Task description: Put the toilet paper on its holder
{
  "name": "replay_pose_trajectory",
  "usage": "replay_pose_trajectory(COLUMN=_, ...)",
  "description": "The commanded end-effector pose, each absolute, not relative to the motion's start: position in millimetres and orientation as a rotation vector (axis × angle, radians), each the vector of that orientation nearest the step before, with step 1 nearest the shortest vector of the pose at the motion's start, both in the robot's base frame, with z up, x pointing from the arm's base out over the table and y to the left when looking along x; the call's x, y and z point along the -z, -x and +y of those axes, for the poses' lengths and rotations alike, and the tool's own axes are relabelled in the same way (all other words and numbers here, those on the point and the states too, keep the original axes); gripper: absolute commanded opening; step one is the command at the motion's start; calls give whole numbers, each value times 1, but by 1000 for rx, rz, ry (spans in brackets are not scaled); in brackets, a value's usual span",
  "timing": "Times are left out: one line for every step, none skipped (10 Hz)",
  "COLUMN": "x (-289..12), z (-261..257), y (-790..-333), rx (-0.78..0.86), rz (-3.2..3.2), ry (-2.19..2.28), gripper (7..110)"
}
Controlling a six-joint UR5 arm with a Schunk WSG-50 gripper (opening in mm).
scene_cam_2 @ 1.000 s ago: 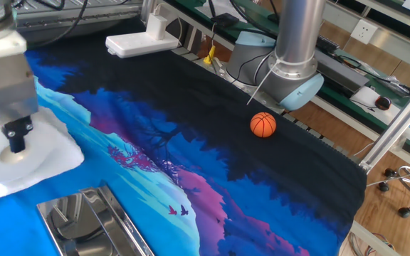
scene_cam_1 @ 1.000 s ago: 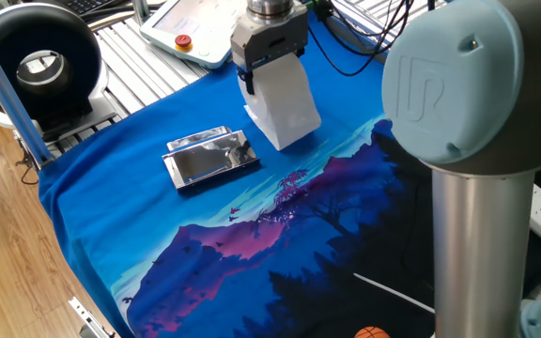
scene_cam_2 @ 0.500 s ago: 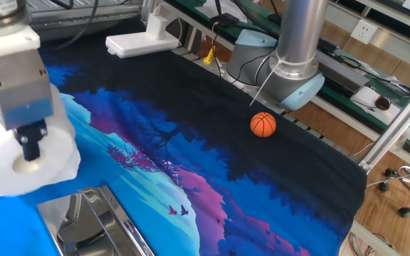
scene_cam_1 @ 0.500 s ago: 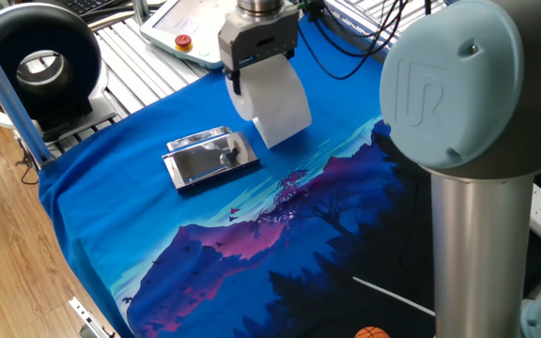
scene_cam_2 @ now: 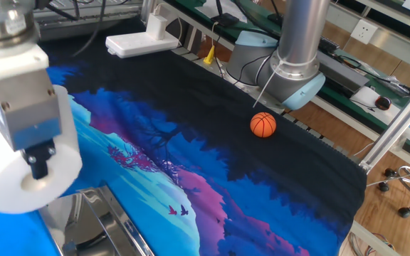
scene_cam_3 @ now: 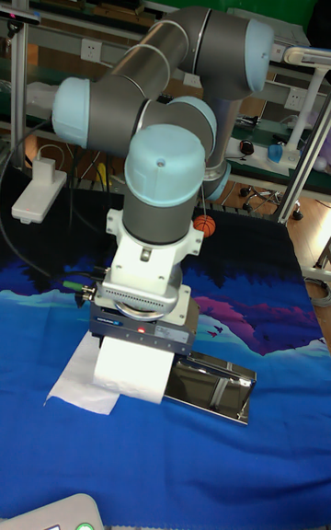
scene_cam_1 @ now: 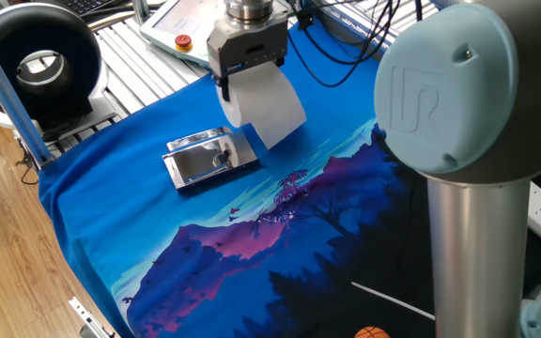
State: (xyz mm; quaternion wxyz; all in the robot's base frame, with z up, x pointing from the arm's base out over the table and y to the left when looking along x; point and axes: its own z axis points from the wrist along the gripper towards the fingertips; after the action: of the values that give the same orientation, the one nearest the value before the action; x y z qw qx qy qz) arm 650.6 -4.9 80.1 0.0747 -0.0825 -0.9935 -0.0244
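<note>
The toilet paper is a white roll held off the blue cloth by my gripper, which is shut on it. One dark finger sits in the roll's hollow core. The roll hangs just beside the far edge of the holder, a shiny silver tray lying flat on the cloth. In the tall fixed view the roll is left of the holder, and a loose sheet trails to the left. The holder shows partly at the bottom edge of the other fixed view.
A small orange ball lies on the dark part of the cloth near the arm's base. A white pendant with a red button and a black ring-shaped device sit beyond the cloth. A white adapter lies at the far edge.
My gripper has carried the roll toward the holder. The holder and the ball have not moved.
</note>
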Motion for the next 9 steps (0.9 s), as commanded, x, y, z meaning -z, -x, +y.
replay_pose_trajectory(x=-74, z=6, y=-642, rx=81, rz=-2951, ry=244, gripper=7)
replay_pose_trajectory(x=-71, z=9, y=-639, rx=85, rz=-2943, ry=245, gripper=7)
replay_pose_trajectory(x=-69, z=9, y=-635, rx=81, rz=-2933, ry=239, gripper=7)
replay_pose_trajectory(x=-68, z=7, y=-631, rx=69, rz=-2926, ry=230, gripper=7)
replay_pose_trajectory(x=-66, z=5, y=-629, rx=60, rz=-2921, ry=228, gripper=7)
replay_pose_trajectory(x=-63, z=5, y=-627, rx=60, rz=-2919, ry=228, gripper=7)
replay_pose_trajectory(x=-60, z=7, y=-624, rx=72, rz=-2915, ry=229, gripper=7)
replay_pose_trajectory(x=-60, z=10, y=-619, rx=71, rz=-2903, ry=240, gripper=7)
replay_pose_trajectory(x=-62, z=12, y=-613, rx=68, rz=-2886, ry=245, gripper=7)
